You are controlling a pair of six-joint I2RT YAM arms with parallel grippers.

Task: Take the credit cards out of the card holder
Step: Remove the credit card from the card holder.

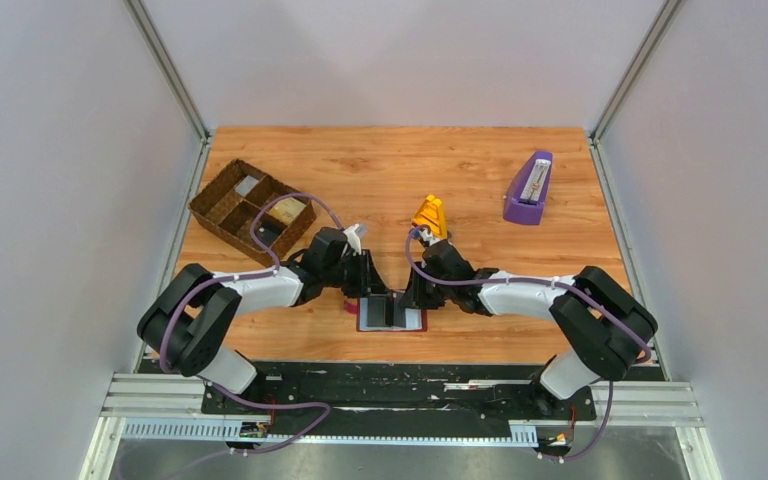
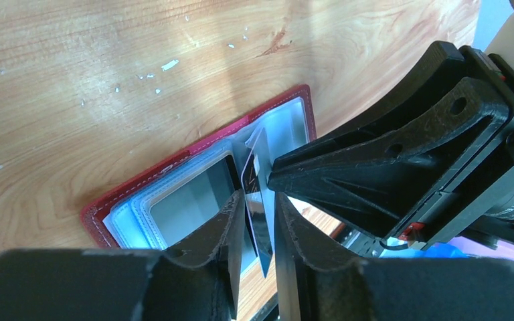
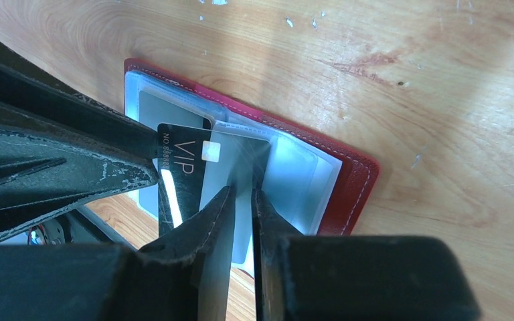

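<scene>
The dark red card holder (image 1: 392, 315) lies open on the wooden table near its front edge, with its grey-blue sleeves showing. It also shows in the left wrist view (image 2: 127, 194) and in the right wrist view (image 3: 355, 180). My left gripper (image 2: 260, 200) is slightly open around a black "VIP" credit card (image 3: 181, 167), which stands partly out of a sleeve. My right gripper (image 3: 242, 194) is shut on one upright plastic sleeve (image 3: 241, 160) right next to the card. Both grippers meet over the holder, the left one (image 1: 380, 295) and the right one (image 1: 407, 297) almost touching.
A brown wicker basket (image 1: 252, 210) with compartments stands at the back left. A purple wedge-shaped stand (image 1: 529, 190) is at the back right. A small yellow object (image 1: 429, 215) sits just behind the right arm. The table's front edge is close to the holder.
</scene>
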